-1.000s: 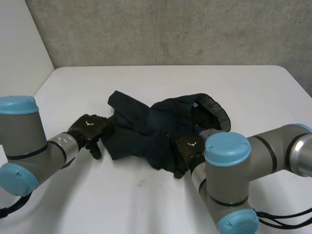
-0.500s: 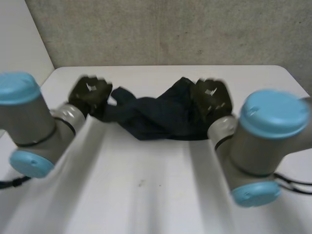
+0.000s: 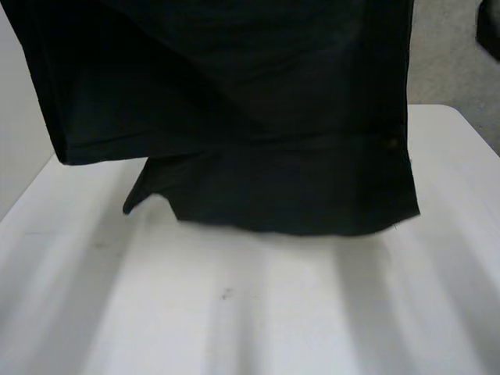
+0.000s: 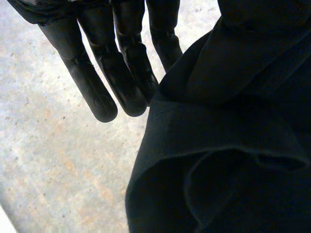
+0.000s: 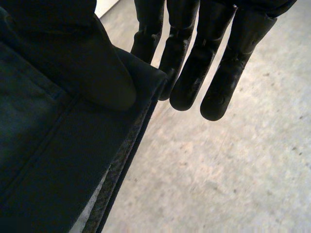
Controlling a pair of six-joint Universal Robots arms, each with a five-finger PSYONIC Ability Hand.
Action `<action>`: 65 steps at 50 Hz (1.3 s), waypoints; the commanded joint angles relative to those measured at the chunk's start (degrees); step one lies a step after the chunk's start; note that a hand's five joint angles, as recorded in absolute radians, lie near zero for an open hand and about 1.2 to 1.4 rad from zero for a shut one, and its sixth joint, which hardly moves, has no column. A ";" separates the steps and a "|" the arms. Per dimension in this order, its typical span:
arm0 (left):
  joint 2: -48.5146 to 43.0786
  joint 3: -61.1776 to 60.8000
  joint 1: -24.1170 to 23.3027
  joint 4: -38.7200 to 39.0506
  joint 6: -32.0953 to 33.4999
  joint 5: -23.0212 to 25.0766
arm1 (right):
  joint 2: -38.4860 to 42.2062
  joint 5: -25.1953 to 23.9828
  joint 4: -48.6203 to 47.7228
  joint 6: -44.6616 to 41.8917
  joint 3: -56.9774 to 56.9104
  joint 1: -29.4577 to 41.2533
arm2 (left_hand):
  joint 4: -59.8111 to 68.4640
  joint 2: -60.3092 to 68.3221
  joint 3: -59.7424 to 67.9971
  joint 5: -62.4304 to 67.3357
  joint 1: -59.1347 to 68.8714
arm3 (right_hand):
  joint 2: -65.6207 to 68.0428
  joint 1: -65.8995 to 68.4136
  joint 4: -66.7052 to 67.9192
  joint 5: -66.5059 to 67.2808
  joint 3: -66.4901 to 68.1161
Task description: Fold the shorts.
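Shorts [image 3: 234, 117]: dark cloth, hanging in the air in front of the head camera and well off the worktop across most of its spread, held between the two hands.
Lower hem: runs roughly level above the far part of the worktop [image 3: 273, 312] — one corner dips to a point on the left arm's side. Cannot tell whether it touches the surface.
Left robot hand [image 4: 121, 73]: fingers [image 4: 90, 82] straight and close together. The cloth's edge lies against the finger nearest the thumb side, with cloth bunched in folds just beside the palm. Clamped on that end of the garment, though the thumb is covered.
Right robot hand [image 5: 194, 63]: fingers [image 5: 223, 82] straight. The thumb [image 5: 104, 77] presses on the front of the cloth, and the fingers nearest it pass behind the edge — a pinch on a seamed band at the garment's edge.
Cloth detail, right wrist view: a stitched seam runs along the held edge, and a paler inner face shows at the fold.
Surroundings: grey concrete wall [image 3: 445, 62] behind the worktop.
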 commanded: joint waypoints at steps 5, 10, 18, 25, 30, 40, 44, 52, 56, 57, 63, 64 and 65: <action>-23.23 7.79 -0.15 2.51 0.67 -4.87 | 21.38 0.44 0.04 -0.14 -5.43 -1.02 | 11.28 11.44 11.76 14.31 14.33 | 12.54 24.03 11.91 13.69 12.69; -39.99 20.68 -0.59 8.20 0.84 -5.75 | 35.33 2.28 -2.49 -0.22 -15.08 -1.64 | 11.28 11.44 11.76 14.31 14.33 | 12.54 24.03 11.91 13.69 12.69; -58.05 40.75 -1.38 22.27 0.66 -8.48 | 47.67 5.02 -28.94 -1.63 -21.79 -2.07 | 4.81 4.97 5.29 7.84 7.86 | 12.54 24.03 11.91 13.69 12.69; -59.74 38.40 -1.91 25.89 0.58 -8.21 | 52.34 0.53 -24.67 -4.09 -20.83 -2.34 | -58.72 -58.56 -58.24 -55.69 -55.67 | -57.46 -45.97 -58.09 -56.31 -57.31; -57.11 29.62 -2.70 24.49 0.49 -8.56 | 49.53 0.44 -14.48 -4.09 -16.62 -4.44 | -58.72 -58.56 -58.24 -55.69 -55.67 | -57.46 -45.97 -58.09 -56.31 -57.31; -33.40 -4.80 -3.40 19.40 -0.04 -8.74 | 33.46 -2.36 1.08 -4.97 -0.01 -10.94 | -57.67 -57.51 -57.19 -54.64 -54.62 | -57.46 -45.97 -58.09 -56.31 -57.31; -26.01 -18.07 -6.99 18.86 -0.30 -8.65 | 30.54 -6.23 4.61 -6.37 4.57 -14.20 | -55.14 -54.98 -54.67 -52.11 -52.09 | -57.46 -45.97 -58.09 -56.31 -57.31; -21.59 -32.44 -15.09 19.30 -0.83 -8.83 | 32.03 -18.44 4.44 -10.15 8.53 -18.07 | -50.77 -50.61 -50.29 -47.74 -47.72 | -48.65 -37.16 -49.28 -47.50 -48.50; -22.73 -33.77 -16.41 19.65 -3.02 -9.96 | 37.21 -22.93 2.42 -11.47 6.96 -18.95 | -42.03 -41.87 -41.56 -39.01 -38.99 | -37.72 -26.23 -38.35 -36.56 -37.57; -23.25 -33.86 -16.58 19.74 -3.64 -10.32 | 38.18 -23.72 1.89 -11.65 6.25 -19.12 | -40.52 -40.36 -40.04 -37.49 -37.47 | -35.70 -24.21 -36.33 -34.54 -35.55; -29.13 -32.46 -16.59 22.19 -8.12 -12.08 | 45.38 -29.16 -1.79 -12.18 1.60 -19.39 | -38.15 -37.99 -37.67 -35.12 -35.10 | -27.62 -16.13 -28.25 -26.46 -27.46; -29.76 -32.10 -16.59 22.55 -8.38 -12.08 | 46.26 -29.52 -2.06 -12.18 0.89 -19.39 | -38.15 -37.99 -37.67 -35.12 -35.10 | -26.94 -15.45 -27.57 -25.78 -26.79; -30.46 -31.66 -16.59 23.08 -8.56 -12.16 | 47.06 -29.79 -2.24 -12.18 0.19 -19.39 | -38.32 -38.16 -37.84 -35.29 -35.27 | -26.77 -15.28 -27.40 -25.61 -26.62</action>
